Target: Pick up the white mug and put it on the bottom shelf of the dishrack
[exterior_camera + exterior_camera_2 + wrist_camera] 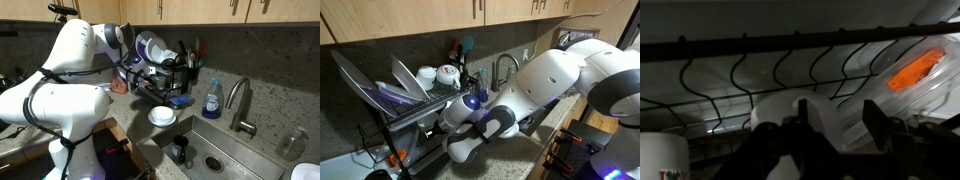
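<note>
The black wire dishrack (172, 78) (408, 108) stands on the counter by the sink, with plates on its top tier. My arm reaches into its lower tier in both exterior views, and my fingers show there in the second. In the wrist view my gripper (839, 105) is open under the upper tier's wires (790, 60). The white mug (825, 120) sits low between the fingers. The left finger overlaps it, and a gap shows to the right finger. The bottom shelf (165, 96) is mostly hidden by my arm.
Two white cups (438, 74) and large plates (370, 85) fill the top tier. A white bowl (162, 116), a blue soap bottle (212, 100) and the faucet (240, 105) stand beside the rack. A white cup with red print (660, 160) and an orange item in clear wrap (912, 70) lie near the mug.
</note>
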Controlling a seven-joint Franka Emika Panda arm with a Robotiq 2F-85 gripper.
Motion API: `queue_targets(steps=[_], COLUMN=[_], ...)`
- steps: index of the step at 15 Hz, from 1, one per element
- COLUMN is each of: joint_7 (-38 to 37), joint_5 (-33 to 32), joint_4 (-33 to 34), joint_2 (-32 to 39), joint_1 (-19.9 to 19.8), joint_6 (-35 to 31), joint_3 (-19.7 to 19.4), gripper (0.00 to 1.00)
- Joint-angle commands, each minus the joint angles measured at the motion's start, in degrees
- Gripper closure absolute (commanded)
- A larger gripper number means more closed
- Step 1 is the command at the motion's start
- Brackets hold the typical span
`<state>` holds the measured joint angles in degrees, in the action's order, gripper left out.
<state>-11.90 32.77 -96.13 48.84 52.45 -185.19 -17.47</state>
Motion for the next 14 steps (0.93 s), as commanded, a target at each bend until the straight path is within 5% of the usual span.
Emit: queue_targets(steps=[1,3,14], joint_7=[-1.7,-1.6,-0.5], joint_5=[0.8,0.8,0.7], joint_4=[2.0,1.8,-2.0], joint_2=[1.4,1.2,-1.6], joint_1=[0.2,0.1,0.0], joint_6=[2.6,2.5,1.4], joint_3=[-1.3,-1.2,0.3], gripper=[0.2,0.01,0.0])
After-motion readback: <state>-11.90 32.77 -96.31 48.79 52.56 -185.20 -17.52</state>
